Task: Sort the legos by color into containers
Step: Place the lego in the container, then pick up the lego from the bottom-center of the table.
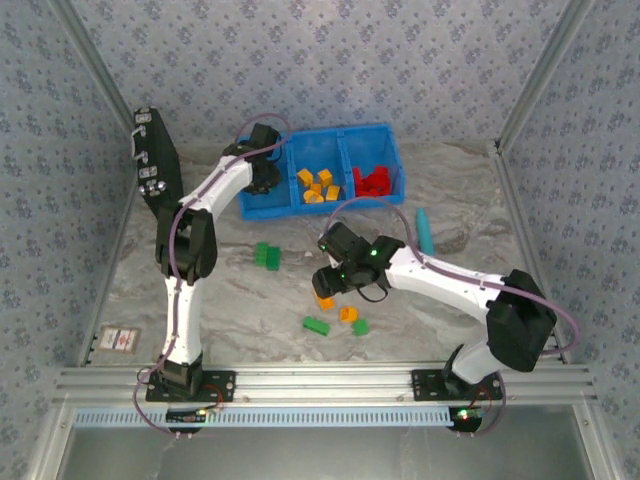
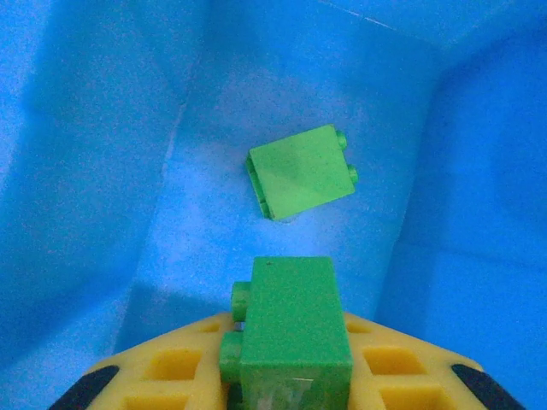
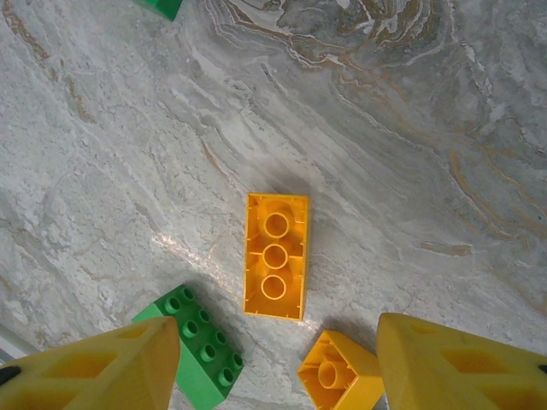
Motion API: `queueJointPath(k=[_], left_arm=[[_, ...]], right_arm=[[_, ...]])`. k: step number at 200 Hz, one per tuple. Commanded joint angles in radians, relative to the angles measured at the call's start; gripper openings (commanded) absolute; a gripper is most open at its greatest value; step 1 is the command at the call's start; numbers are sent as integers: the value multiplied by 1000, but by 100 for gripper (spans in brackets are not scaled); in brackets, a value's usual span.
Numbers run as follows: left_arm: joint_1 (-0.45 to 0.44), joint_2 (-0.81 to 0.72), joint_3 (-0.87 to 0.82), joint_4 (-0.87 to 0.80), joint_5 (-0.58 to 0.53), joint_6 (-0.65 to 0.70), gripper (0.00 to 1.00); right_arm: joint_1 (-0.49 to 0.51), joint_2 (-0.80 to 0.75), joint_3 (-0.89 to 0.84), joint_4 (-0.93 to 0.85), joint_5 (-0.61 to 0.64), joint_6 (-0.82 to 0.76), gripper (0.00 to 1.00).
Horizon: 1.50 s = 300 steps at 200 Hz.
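Observation:
The blue bin [image 1: 330, 133] stands at the back with its containers side by side. My left gripper [image 1: 262, 180] reaches into the left one, shut on a green lego [image 2: 291, 329]. Under it another green lego [image 2: 301, 171] lies on the blue floor. Orange-yellow legos [image 1: 318, 185] fill the middle container and red ones [image 1: 374, 180] the right. My right gripper [image 1: 330, 285] hovers open over the table. Below its fingers [image 3: 111, 367] lie an upturned long orange-yellow lego [image 3: 275, 256], a small orange-yellow one [image 3: 339, 371] and a green one [image 3: 201, 350].
Two green legos [image 1: 266, 255] sit mid-table left, and more green ones [image 1: 316, 324] [image 1: 360, 326] lie near the front. A teal stick [image 1: 425, 230] lies right of the bin. A black case [image 1: 155, 155] leans at the left wall.

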Motion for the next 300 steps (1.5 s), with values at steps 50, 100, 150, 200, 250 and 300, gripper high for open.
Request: queueJointPath(k=[50,100,150,200,250,300], left_arm=[[16,25,51,-37,10,13,42],[16,-56,81,-40,43,35,47],[16,-223,162,-101,140,111,52],[17,-442,111,-168,122,201,55],[16,-781,-187,-195,89,265,59],[17,-1064,-414,-287,58,305,63]], right_arm=[[41,55,-22,-8,33,37,65],[42,110,-24,15,22,8,65],[46,194,-6,74,7,-12,66],[45,286,41,63,28,-39,66],[42,355,85,37,40,-56,54],[26,366,169,-51,77,-77,44]])
